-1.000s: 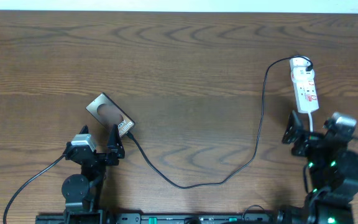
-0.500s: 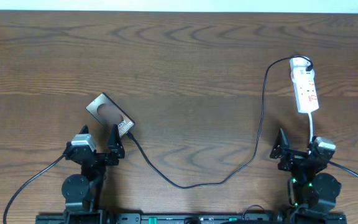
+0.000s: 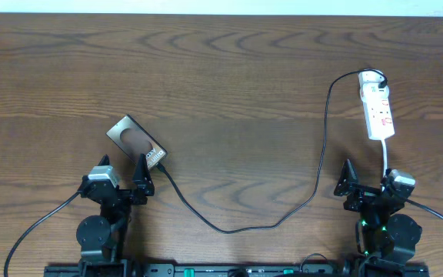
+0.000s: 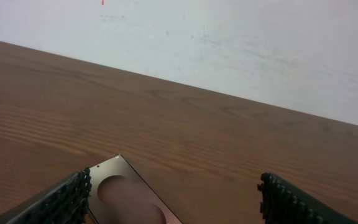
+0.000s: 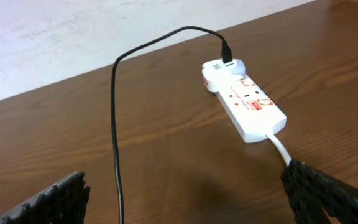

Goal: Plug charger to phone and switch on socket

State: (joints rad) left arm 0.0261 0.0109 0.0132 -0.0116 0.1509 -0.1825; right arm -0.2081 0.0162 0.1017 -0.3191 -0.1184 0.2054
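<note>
The brown-bronze phone [image 3: 135,142] lies tilted on the table at left; its far end shows in the left wrist view [image 4: 129,196]. The thin black charger cable [image 3: 320,146] runs from the phone's lower right end in a loop up to the white adapter on the socket [image 3: 377,108]. The socket, a white power strip with red marks, also shows in the right wrist view [image 5: 244,102], with the cable [image 5: 115,124] beside it. My left gripper [image 3: 121,173] is open and empty just below the phone. My right gripper [image 3: 368,181] is open and empty below the socket.
The socket's white cord [image 3: 387,158] runs down toward my right arm; it passes my right finger in the right wrist view [image 5: 278,146]. A thick black robot cable [image 3: 37,223] curves off at bottom left. A white wall [image 4: 229,43] stands behind the table.
My right arm has come down closer to the table, then stayed still. The left arm, phone and cable have not moved.
</note>
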